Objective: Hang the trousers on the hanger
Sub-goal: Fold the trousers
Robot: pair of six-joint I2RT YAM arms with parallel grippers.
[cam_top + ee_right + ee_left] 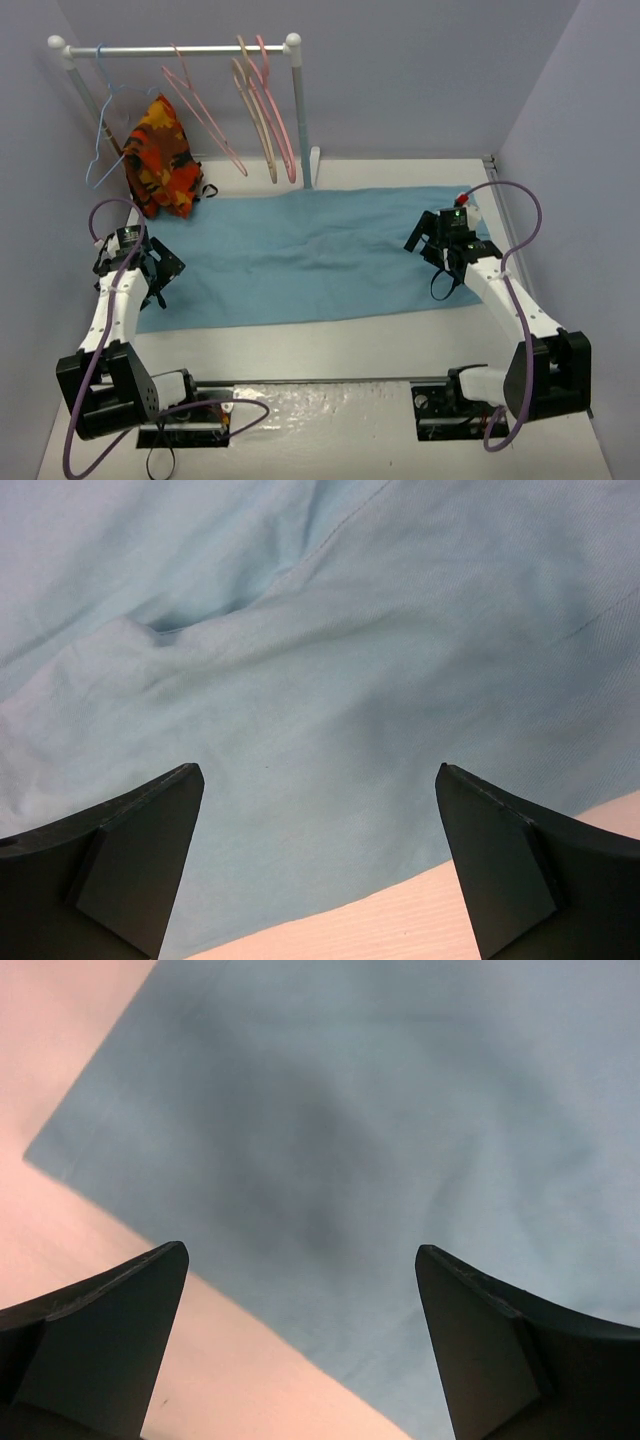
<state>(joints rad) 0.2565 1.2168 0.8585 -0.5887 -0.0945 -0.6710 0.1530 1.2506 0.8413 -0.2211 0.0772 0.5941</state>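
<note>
The light blue-teal trousers (310, 255) lie spread flat across the table. The thin salmon-pink wire hanger (205, 115) hangs on the rail at the back, apart from both grippers. My left gripper (158, 280) is open and empty, low over the trousers' left near edge. In the left wrist view its jaws (300, 1248) frame the cloth (380, 1110) and its edge on bare table. My right gripper (440, 262) is open and empty over the trousers' right end. In the right wrist view it (319, 768) hovers over wrinkled cloth (300, 630) near the hem.
A white clothes rail (180, 48) stands at the back left. It carries a thin blue wire hanger (100, 130), an orange-red patterned cloth (162, 160) and thicker beige (255, 110) and pink (278, 110) hangers. Its right post (298, 110) stands just behind the trousers. Walls enclose both sides.
</note>
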